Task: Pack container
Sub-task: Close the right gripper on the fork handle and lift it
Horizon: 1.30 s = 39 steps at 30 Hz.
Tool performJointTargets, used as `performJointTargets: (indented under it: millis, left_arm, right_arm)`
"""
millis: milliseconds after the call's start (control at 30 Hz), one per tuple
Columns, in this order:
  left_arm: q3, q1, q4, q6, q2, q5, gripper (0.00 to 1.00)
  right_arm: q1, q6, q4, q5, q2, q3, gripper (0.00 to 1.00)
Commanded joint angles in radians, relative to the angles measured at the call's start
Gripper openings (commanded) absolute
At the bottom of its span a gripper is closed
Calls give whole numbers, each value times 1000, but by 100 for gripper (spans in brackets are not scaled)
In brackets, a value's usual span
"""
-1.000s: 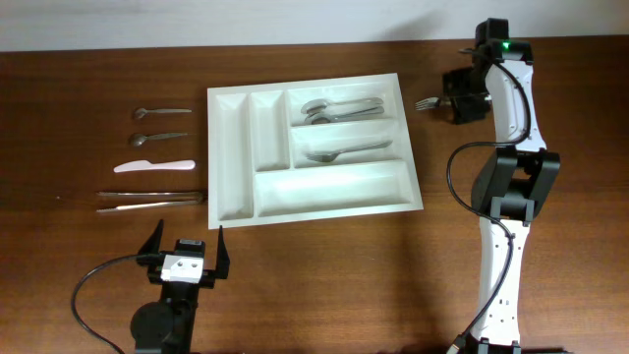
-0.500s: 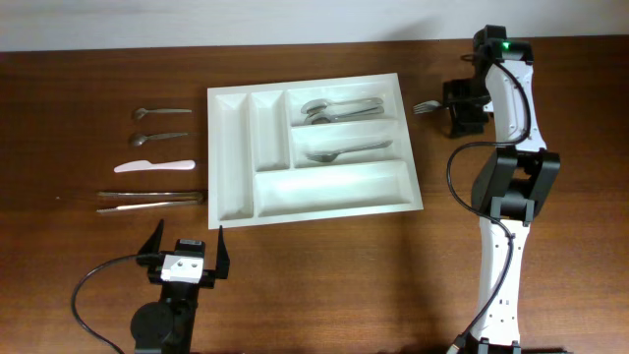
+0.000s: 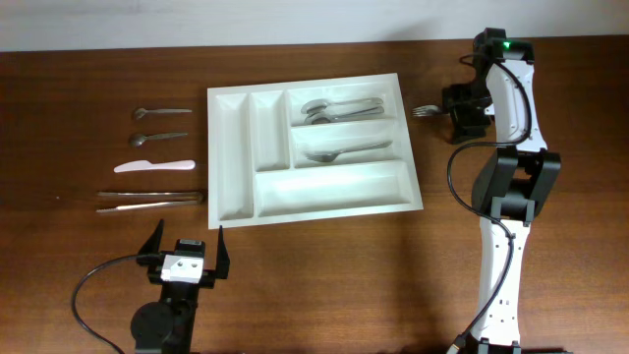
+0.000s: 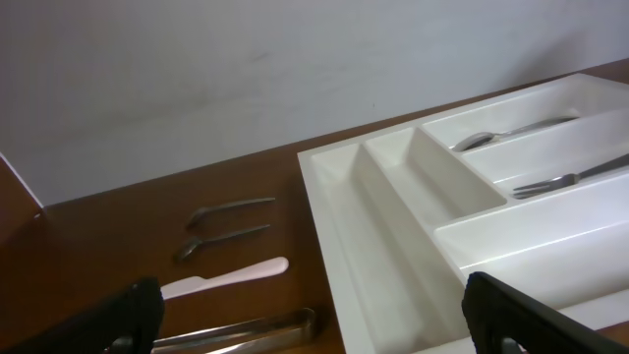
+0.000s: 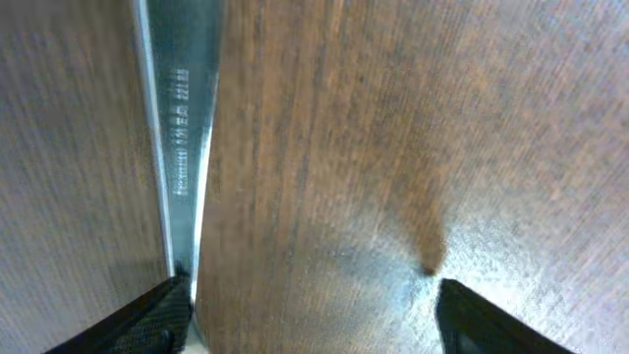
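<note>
Fork [image 3: 425,108] is being straddled at the handle by the right gripper [image 3: 457,106], fingers apart and unclamped, lying crosswise with tines toward the container [image 3: 234,157] just left; left gripper [image 3: 187,248], also spread, is being held well away.

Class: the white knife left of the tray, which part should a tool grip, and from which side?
Grip the white knife mid-handle, coming straight down from above. It lies flat on the table, long axis crosswise, so closing across its narrow width probably fits best. The open left tool is nearest.
</note>
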Motion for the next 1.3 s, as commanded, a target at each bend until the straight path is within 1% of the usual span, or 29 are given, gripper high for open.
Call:
performJointTargets:
  millis: [0,67,200,333,467,533,567,600,667,733,900,933,1000,1133,1167,1267]
  left_arm:
    - [-8,-3,2,15,-7,-7,99]
    - [-8,-3,2,15,-7,-7,99]
    - [-8,-3,2,15,-7,-7,99]
    - [-8,-3,2,15,-7,-7,99]
    - [-8,-3,2,15,-7,-7,99]
    - [-8,-3,2,15,-7,-7,99]
    - [-8,-3,2,15,-7,-7,99]
    - [-8,-3,2,15,-7,-7,99]
    - [-8,-3,2,15,-7,-7,99]
    - [-8,-3,2,15,-7,-7,99]
    - [-8,-3,2,15,-7,-7,99]
    - [-8,-3,2,15,-7,-7,99]
    - [-8,-3,2,15,-7,-7,99]
    - [-8,-3,2,15,-7,-7,99]
    - [-8,-3,2,15,-7,-7,99]
    - [-8,-3,2,15,-7,-7,99]
  right_arm:
    - [3,-9,-36,21,8,-24,78]
    - [3,-8,-28,22,8,-24,78]
    - [3,-9,63,21,8,-24,75]
    - [3,-9,134,21,8,-24,76]
    - [4,-9,156,21,12,-24,74]
    - [4,-17,147,22,14,-27,68]
    - [4,-21,143,21,15,-31,63]
    - [4,-21,136,22,15,-37,56]
    - [4,-28,133,21,15,-53,46]
    - [5,-40,131,21,15,-71,40]
    - [5,-62,121,20,15,-86,39]
    - [5,-74,121,21,15,-86,37]
    - [5,-80,113,21,15,-86,30]
    - [5,-100,95,21,15,-87,6]
    - [5,-100,90,21,15,-87,4]
    - [5,-108,84,21,15,-87,4]
